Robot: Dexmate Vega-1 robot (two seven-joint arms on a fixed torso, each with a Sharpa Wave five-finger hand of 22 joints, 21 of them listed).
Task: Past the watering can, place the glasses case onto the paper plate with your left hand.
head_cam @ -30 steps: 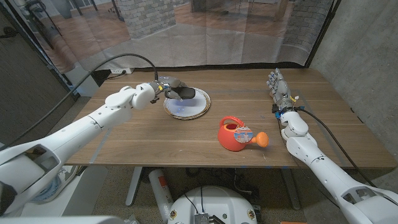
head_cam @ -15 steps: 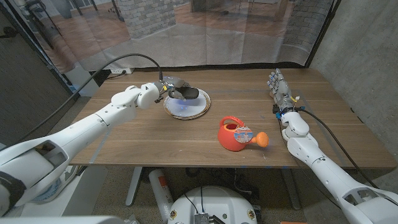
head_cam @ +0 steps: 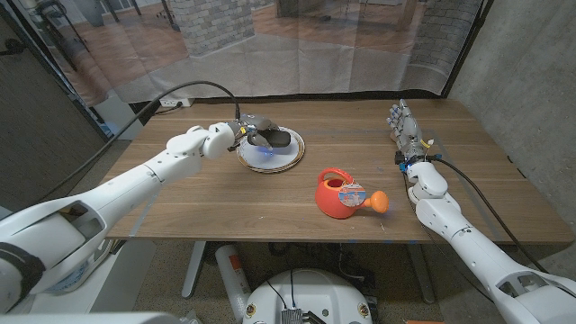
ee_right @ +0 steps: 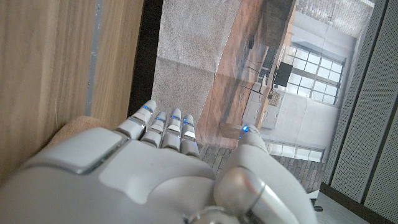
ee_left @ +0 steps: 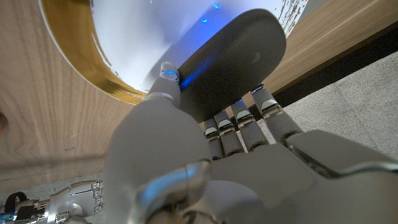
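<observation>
On the wooden tabletop (head_cam: 225, 198), the glasses case (head_cam: 275, 139) is gripped by the left hand (head_cam: 253, 129) over the paper plate (head_cam: 270, 160), unreleased.

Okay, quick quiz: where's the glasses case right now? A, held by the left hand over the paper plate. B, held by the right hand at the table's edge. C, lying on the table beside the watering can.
A: the left hand grips the dark glasses case over the paper plate.
</observation>
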